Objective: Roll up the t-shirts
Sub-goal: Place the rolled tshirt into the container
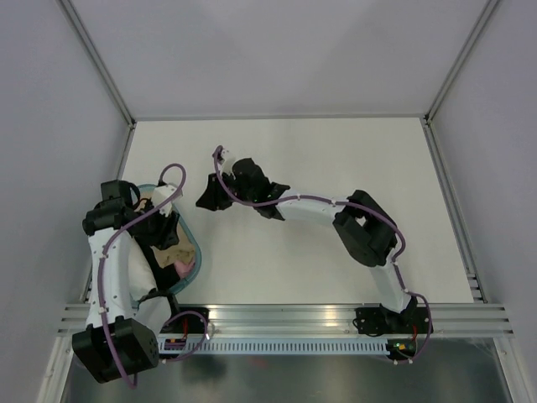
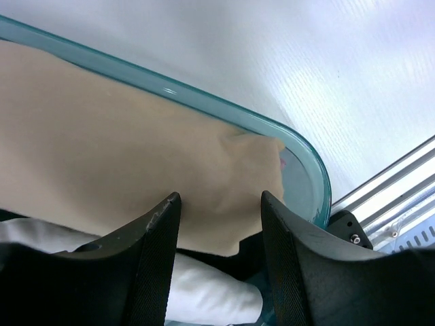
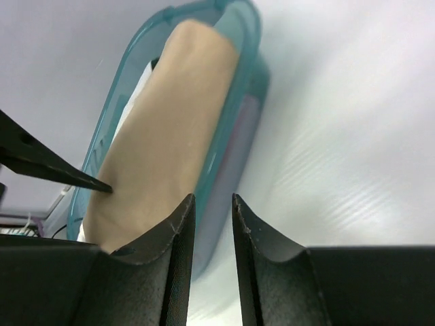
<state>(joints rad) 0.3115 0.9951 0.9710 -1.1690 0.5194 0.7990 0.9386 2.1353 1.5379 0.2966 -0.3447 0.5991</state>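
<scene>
While left jaws stand half-open, tan t-shirt [image 2: 122, 149] beneath

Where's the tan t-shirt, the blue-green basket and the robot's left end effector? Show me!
tan t-shirt [image 2: 122, 149]: left wrist view, the middle of the cloth.
blue-green basket [image 2: 204, 102]: left wrist view, on its rim.
left end effector [image 2: 221, 204]: left wrist view, midway between its two fingertips.
</scene>
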